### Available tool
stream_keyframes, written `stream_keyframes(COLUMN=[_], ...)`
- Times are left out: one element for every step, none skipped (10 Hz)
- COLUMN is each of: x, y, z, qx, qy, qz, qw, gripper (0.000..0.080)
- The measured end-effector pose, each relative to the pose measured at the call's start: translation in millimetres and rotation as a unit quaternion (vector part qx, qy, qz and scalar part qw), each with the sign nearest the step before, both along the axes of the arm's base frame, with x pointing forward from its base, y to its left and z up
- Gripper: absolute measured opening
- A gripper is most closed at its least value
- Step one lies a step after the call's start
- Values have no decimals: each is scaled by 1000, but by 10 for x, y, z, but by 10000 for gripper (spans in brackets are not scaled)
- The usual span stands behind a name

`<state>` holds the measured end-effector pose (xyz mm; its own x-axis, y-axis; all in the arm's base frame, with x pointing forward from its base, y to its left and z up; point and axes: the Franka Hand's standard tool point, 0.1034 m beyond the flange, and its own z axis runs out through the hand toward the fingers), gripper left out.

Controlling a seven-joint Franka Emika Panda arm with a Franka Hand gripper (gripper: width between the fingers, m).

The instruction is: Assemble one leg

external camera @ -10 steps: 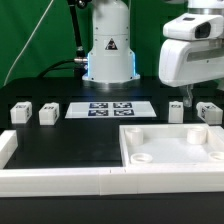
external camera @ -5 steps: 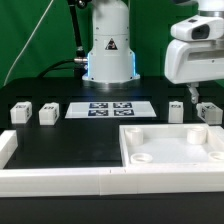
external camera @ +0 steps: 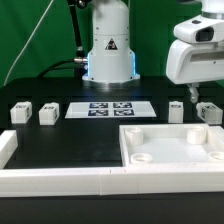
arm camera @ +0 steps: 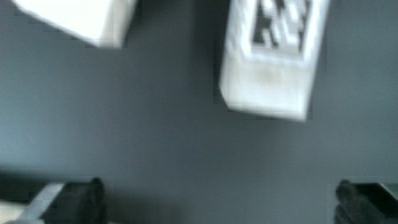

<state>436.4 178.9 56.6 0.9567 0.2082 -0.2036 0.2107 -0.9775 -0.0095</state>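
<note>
Exterior view: four small white plastic post-like legs with black-and-white square tags, all lying on the black worktop (external camera: 90,135). Two near the exterior view's left edge, leg one (external camera: 20,112) and leg two (external camera: 47,114); two toward the exterior view's right, leg three (external camera: 176,110) and leg four (external camera: 209,112). One thin flat white marker board (external camera: 112,109) between the two pairs. One large white square tray-like part with round sockets (external camera: 170,148) nearer the camera. One white two-finger hand (external camera: 191,97) hanging above the gap between leg three and leg four.

Wrist view: two white legs on the dark worktop, a tagged leg (arm camera: 276,55) and a cropped leg (arm camera: 80,20) cut off by the picture's edge. Two dark fingertips (arm camera: 71,198), spread wide, gripping nothing.
</note>
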Motion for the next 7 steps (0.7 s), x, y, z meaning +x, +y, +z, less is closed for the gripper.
stream_keyframes(x=[-97,-96,-90,-149,-143,-166,-263], y=[-15,-6,26,39,66,98,141], z=[-40,-54,-69,-95,-127,-150,-158], qx=[-17,-30,-38,-53,-58,-60,-66], qy=[52,91,118,180,223,258,325], qz=[-7,-6,-4,-7,-13,-21,-35], qw=[998,995,992,982,973,964,943], gripper=[648,648,648,648,649,649,648])
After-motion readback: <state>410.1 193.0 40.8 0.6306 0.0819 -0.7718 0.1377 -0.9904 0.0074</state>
